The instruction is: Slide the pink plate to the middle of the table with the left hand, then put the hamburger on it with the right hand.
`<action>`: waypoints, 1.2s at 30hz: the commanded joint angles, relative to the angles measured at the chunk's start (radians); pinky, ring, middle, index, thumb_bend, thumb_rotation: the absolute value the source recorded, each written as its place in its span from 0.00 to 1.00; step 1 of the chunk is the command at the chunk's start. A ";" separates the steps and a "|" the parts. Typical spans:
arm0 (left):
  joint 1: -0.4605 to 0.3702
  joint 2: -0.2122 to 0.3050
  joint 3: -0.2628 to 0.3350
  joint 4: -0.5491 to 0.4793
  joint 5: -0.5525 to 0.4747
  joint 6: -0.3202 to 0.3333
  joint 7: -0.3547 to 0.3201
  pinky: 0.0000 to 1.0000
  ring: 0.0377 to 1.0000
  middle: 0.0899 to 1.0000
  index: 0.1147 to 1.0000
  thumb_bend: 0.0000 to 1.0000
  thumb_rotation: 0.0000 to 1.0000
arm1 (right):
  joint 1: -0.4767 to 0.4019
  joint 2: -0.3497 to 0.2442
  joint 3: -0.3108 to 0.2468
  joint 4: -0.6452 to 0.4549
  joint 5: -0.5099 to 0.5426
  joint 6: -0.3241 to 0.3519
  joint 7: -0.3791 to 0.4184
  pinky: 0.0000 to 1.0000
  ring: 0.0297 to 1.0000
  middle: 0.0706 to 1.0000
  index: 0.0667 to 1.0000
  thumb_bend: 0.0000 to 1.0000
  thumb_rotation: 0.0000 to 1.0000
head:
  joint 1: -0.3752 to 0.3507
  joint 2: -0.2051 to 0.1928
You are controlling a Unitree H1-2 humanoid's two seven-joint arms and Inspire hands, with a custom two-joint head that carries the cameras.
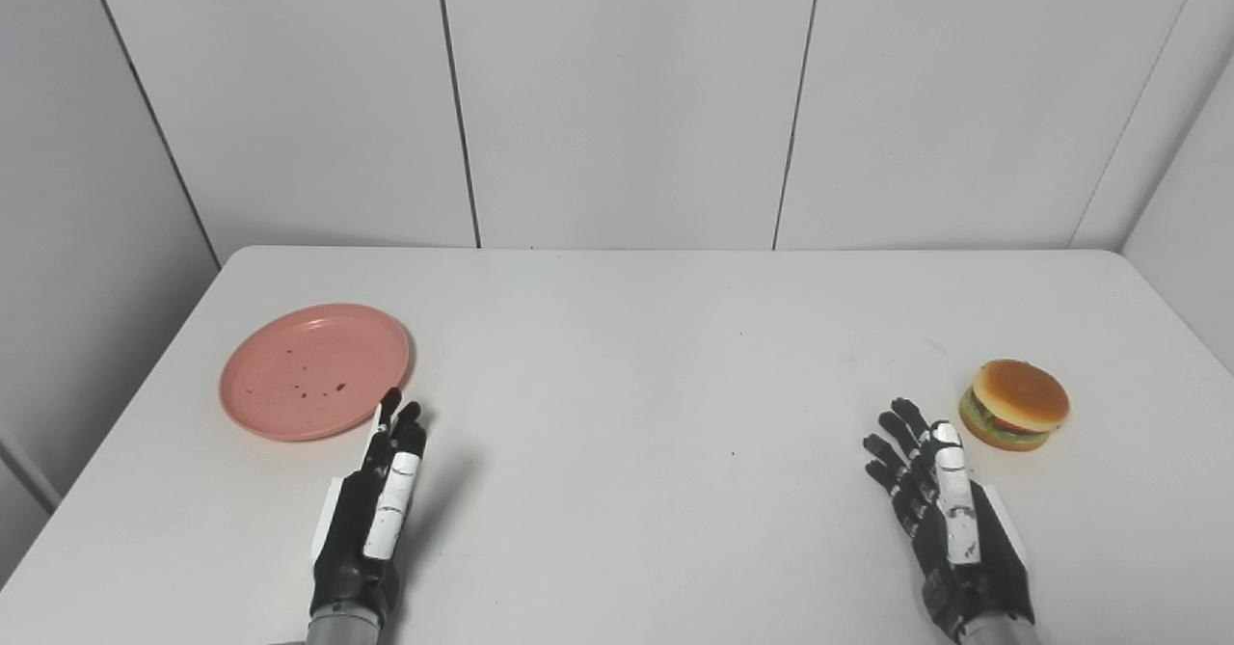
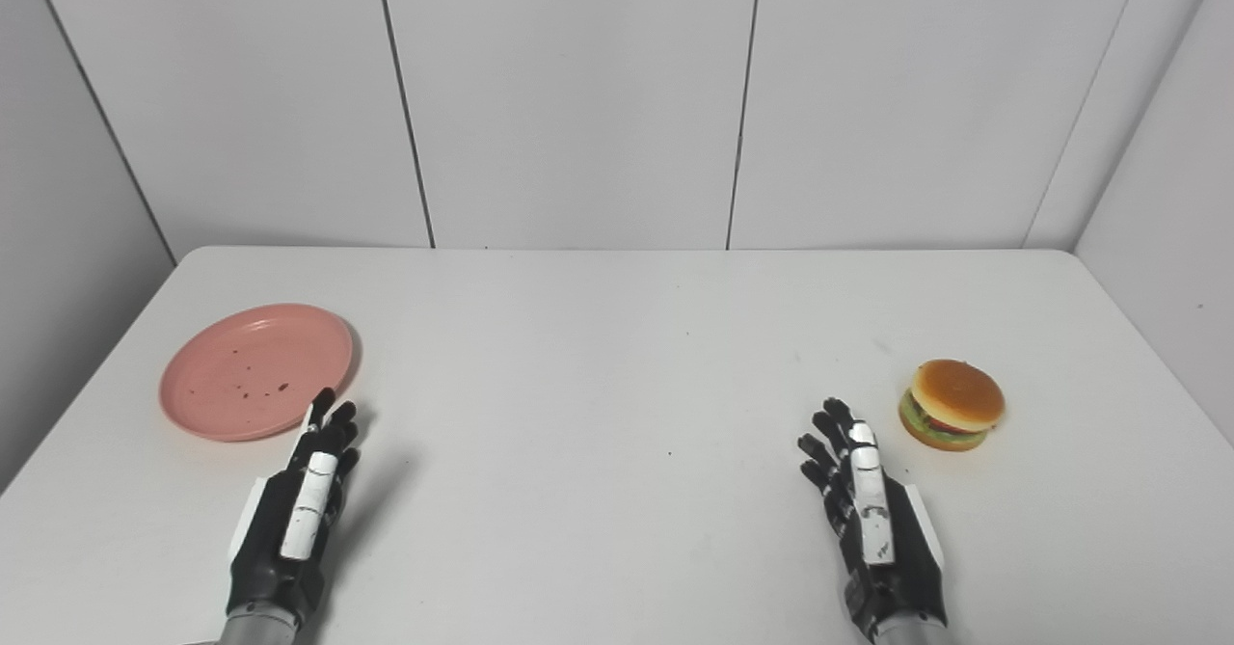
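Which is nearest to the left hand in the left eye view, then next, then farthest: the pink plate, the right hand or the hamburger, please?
1. Pink plate, just beyond the left hand.
2. Right hand, across the table.
3. Hamburger, far right.

Both forearms are cut off by the bottom edge. The tabletop (image 1: pixel 617 356) runs out of view at the bottom and lower corners. Dark specks on the plate (image 1: pixel 315 371) are too small to identify. The left hand (image 1: pixel 371 520) hides its palm.

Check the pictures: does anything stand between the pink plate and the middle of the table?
Nothing visible does. The pink plate sits at the table's left side, and the surface between it and the middle is bare. The left robot hand lies just beside its near rim.
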 commanded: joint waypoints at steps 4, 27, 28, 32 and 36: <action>-0.018 0.007 -0.003 -0.032 0.014 -0.009 0.004 1.00 0.99 0.98 1.00 0.88 0.86 | -0.013 -0.003 -0.005 -0.013 0.002 0.001 0.006 0.96 0.90 0.94 0.92 0.80 1.00 | -0.007 -0.001; -0.018 0.015 0.013 -0.022 -0.001 -0.021 -0.004 1.00 0.98 0.97 1.00 0.86 0.85 | -0.011 0.004 0.007 -0.027 -0.005 0.011 0.004 0.95 0.92 0.94 0.93 0.80 1.00 | -0.030 -0.001; -0.018 0.015 0.013 -0.022 0.000 -0.021 -0.004 1.00 0.98 0.97 1.00 0.86 0.85 | -0.011 0.004 0.007 -0.027 -0.005 0.011 0.004 0.95 0.92 0.94 0.93 0.80 1.00 | -0.030 -0.001; -0.018 0.015 0.015 -0.021 -0.003 -0.023 -0.004 1.00 0.98 0.97 1.00 0.86 0.85 | -0.012 0.004 0.008 -0.024 -0.011 0.002 0.004 0.95 0.92 0.94 0.93 0.80 1.00 | -0.031 -0.001; -0.019 0.014 0.016 -0.010 -0.011 -0.034 -0.009 1.00 0.98 0.97 1.00 0.85 0.85 | -0.012 0.003 0.008 -0.014 -0.015 -0.013 0.008 0.95 0.92 0.94 0.94 0.80 1.00 | -0.023 -0.012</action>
